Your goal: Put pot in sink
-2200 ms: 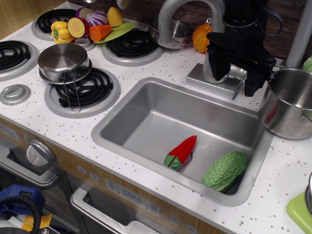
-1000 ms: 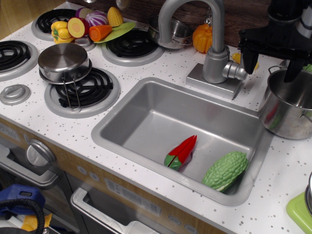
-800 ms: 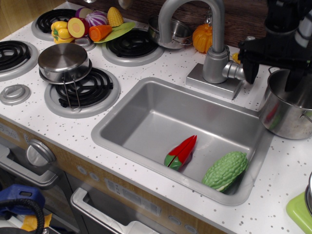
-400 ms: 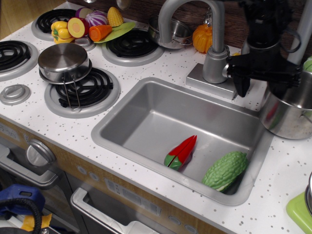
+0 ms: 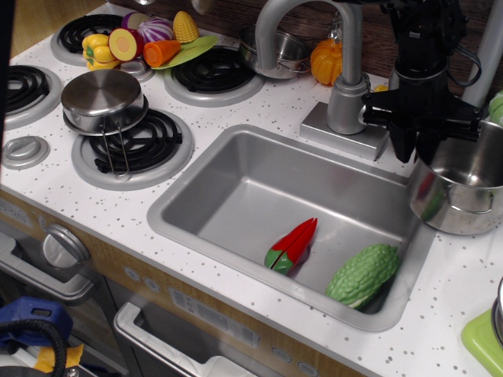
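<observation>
Pincer: my gripper (image 5: 422, 148) stood over the pot's left rim; holding or not, I could not tell.
Pot (image 5: 462, 192): directly below me, overhanging the sink's (image 5: 259, 184) right edge.

A toy play kitchen. A white speckled desk (image 5: 275, 106) carries 4 coil burners, 1 of them (image 5: 132, 141) under an upturned steel pan (image 5: 102, 98). Set into the desk is a grey metal sink (image 5: 259, 188) with a curved tap (image 5: 330, 47) at its far side. On the near front are round knobs (image 5: 63, 247) and an oven handle. Plastic food lies about: cut vegetables on a green plate (image 5: 185, 51) far left, a pepper (image 5: 292, 245) and a gourd (image 5: 363, 275) in the basin.
</observation>
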`<state>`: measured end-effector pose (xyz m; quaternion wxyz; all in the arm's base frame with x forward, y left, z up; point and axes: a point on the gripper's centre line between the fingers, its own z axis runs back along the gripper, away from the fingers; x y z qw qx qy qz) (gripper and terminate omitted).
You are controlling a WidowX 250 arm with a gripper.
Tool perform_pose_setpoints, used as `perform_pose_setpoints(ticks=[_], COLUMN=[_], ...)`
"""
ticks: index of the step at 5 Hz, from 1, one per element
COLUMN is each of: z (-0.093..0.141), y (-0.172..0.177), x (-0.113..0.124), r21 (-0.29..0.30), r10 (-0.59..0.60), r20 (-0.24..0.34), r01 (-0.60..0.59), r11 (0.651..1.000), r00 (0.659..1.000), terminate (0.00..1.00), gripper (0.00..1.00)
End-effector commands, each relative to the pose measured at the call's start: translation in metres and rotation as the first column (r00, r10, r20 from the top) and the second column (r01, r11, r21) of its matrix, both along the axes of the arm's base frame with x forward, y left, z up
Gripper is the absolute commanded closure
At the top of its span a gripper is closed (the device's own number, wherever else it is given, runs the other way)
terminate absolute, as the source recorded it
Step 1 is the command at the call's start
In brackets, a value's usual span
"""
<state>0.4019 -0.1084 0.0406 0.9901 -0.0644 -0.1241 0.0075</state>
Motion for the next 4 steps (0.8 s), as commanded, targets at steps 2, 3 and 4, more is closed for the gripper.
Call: perform_pose_setpoints(ticks=[2, 3, 4], z=[0.056, 0.058, 0.045], y=[0.025, 0.045, 0.074], x=[-0.021, -0.033, -0.046], r21=[0.175, 0.223, 0.235], r10=[-0.077, -0.116, -0.181], r20=[0.009, -0.005, -0.013], r01=[0.074, 0.114, 0.179], r11=[0.982, 0.968, 0.955], r00=[0.997, 0.993, 0.983], terminate=[0.0, 0.0, 0.0], gripper=[1.0, 1.0, 1.0])
